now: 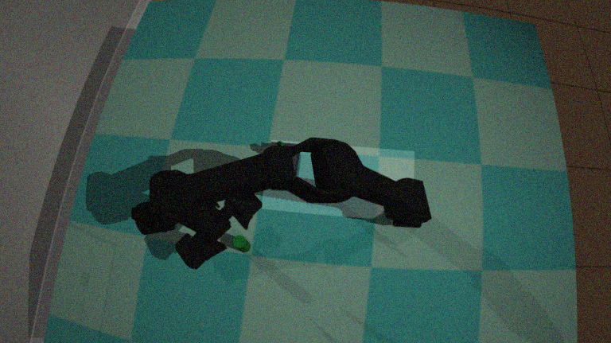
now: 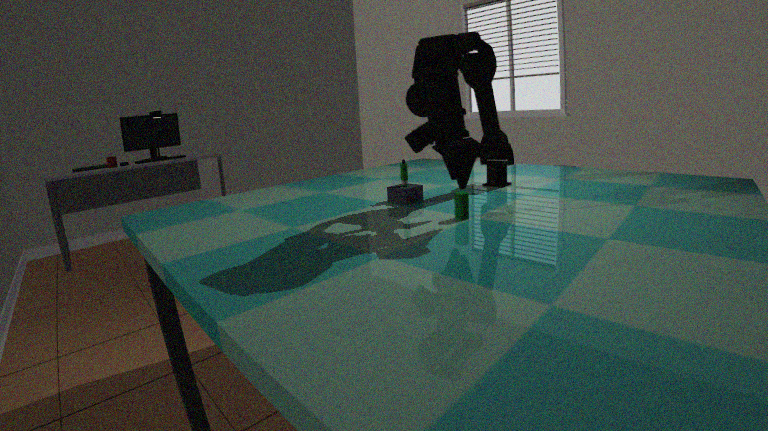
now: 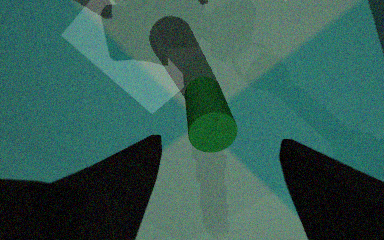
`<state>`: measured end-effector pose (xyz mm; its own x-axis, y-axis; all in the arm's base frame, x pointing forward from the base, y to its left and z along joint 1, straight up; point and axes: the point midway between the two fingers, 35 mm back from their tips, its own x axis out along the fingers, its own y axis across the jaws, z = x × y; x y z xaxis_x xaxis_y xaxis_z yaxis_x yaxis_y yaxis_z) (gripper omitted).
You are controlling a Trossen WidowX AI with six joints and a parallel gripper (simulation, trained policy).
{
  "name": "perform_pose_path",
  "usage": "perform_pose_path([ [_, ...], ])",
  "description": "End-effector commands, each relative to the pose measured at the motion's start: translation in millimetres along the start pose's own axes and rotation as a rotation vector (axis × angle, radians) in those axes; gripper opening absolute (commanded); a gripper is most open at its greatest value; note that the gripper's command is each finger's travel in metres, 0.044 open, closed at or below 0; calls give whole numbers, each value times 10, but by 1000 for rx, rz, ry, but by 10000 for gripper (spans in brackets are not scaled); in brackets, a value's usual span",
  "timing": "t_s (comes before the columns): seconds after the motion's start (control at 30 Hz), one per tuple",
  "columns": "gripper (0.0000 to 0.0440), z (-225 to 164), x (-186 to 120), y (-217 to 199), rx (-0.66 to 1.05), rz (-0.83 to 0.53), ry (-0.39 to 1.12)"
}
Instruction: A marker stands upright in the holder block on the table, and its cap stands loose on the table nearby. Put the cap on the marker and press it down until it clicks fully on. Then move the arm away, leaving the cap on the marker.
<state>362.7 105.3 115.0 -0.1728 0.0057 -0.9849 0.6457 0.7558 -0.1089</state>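
The green cap (image 1: 241,243) (image 2: 461,205) (image 3: 212,132) stands upright on the table. My gripper (image 1: 235,237) (image 2: 462,186) (image 3: 220,145) is open, its fingers pointing down at the cap. In the wrist view the cap's top shows between the two fingertips, nearer the left one, with gaps on both sides. In the exterior view the visible fingertip is just above the cap's top. The marker (image 2: 403,171) stands upright in the dark holder block (image 2: 404,194), bare tip up, left of the cap. In the top view the arm hides most of the holder.
The checkered table (image 1: 333,33) (image 2: 651,301) carries the arm's shadow and a bright window reflection. The arm's base (image 2: 497,172) is behind the cap in the exterior view. A desk (image 2: 130,177) with a monitor (image 2: 150,133) stands apart at the left.
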Motion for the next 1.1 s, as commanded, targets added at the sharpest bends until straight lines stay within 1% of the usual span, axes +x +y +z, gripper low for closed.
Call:
perform_pose_path([
  [0.0,277,-7,104,4,-22,-23,0],
  [0.5,244,-38,467,23,-102,-69,6],
  [0.6,227,-45,513,16,-115,-76,3],
  [0.67,200,-49,527,11,-123,-79,-2],
  [0.83,69,-60,440,-29,-138,-75,-24],
  [1.07,88,-3,157,-149,-142,-54,-60],
])
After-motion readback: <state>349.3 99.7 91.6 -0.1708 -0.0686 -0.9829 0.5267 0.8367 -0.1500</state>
